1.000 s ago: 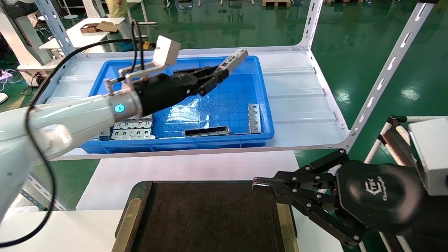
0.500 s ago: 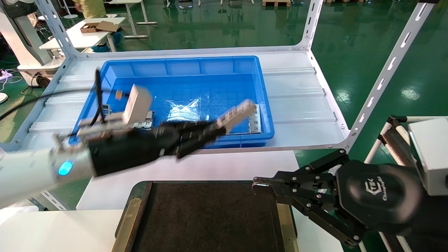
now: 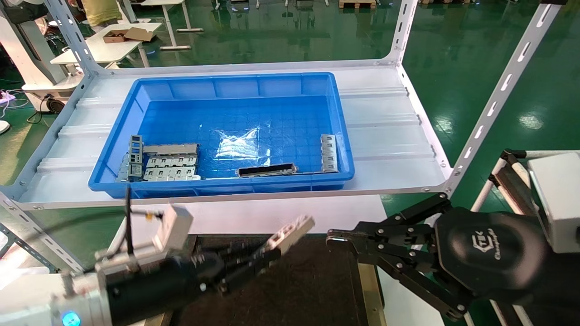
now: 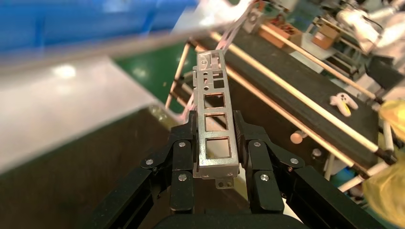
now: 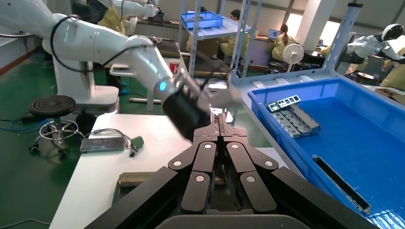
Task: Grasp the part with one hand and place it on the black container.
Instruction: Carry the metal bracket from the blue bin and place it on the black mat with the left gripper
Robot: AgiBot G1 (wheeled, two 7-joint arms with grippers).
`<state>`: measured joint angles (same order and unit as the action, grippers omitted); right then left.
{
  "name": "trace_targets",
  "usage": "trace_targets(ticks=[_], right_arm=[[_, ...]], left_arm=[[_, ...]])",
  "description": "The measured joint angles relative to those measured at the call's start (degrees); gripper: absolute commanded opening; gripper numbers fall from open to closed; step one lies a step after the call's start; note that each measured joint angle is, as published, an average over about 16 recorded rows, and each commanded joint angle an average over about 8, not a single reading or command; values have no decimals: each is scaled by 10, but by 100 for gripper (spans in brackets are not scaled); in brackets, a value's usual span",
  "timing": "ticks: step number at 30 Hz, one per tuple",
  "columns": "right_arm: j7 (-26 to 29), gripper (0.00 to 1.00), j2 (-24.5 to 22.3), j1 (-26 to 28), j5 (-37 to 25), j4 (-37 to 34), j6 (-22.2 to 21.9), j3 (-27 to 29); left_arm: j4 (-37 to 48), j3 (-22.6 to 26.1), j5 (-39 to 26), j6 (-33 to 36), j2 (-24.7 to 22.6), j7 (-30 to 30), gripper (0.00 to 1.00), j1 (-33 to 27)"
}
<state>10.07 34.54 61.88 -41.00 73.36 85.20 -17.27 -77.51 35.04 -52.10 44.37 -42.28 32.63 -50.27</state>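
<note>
Head view: the left claw pinches the part by one end, carrying it tilted over the black container's far edge, probably for set-down. The blue bin lies farther back.

Left wrist view: both fingers clamp the part's sides.

Right wrist view: the right claw, pressed together and parked at the container's right, could crowd placement.

Head view high, downward; wrist views close along gripper fingers.
</note>
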Motion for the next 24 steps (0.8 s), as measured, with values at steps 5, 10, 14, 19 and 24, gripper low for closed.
trace_targets(ticks=[5, 10, 14, 19, 24], right_arm=[[0, 0, 0, 0, 0, 0, 0, 0], [0, 0, 0, 0, 0, 0, 0, 0], [0, 0, 0, 0, 0, 0, 0, 0], [0, 0, 0, 0, 0, 0, 0, -1], [0, 0, 0, 0, 0, 0, 0, -1]], left_arm=[[1, 17, -10, -56, -21, 15, 0, 47], [5, 32, -26, -134, -57, 23, 0, 85], [11, 45, -45, -213, -93, 28, 0, 107], [24, 63, -68, -322, -143, 32, 0, 127], [44, 83, -79, -424, -194, 35, 0, 137]])
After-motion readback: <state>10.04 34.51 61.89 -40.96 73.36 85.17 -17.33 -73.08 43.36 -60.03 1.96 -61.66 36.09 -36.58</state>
